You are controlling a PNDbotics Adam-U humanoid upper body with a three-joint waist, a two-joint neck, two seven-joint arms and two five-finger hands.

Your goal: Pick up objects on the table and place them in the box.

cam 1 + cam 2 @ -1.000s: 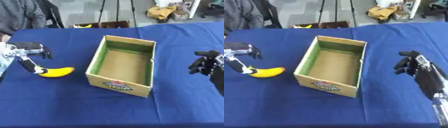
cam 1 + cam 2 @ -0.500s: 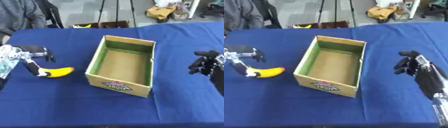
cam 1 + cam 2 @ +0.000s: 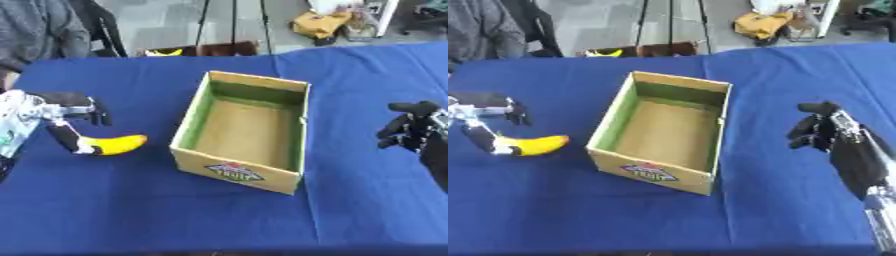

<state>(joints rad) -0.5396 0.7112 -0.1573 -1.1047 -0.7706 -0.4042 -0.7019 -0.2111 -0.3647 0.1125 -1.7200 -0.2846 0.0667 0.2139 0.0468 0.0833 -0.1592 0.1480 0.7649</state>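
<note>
The blue cloth-covered table (image 3: 219, 210) carries an open cardboard box (image 3: 245, 132), green along its inner walls, a printed label on the near side. My right hand (image 3: 820, 132) hangs open and idle right of it; the right eye view shows its forearm too. My left hand (image 3: 66, 117) has come down, fingers open beside the smooth yellow banana (image 3: 118, 144) left of the box.

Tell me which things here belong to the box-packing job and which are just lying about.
Part of the job:
- banana on the blue table
- cardboard box, nothing inside
- left hand, at the banana's end

Lying about:
- yellow bag on the floor behind
- tripod legs
- right hand, idle
</note>
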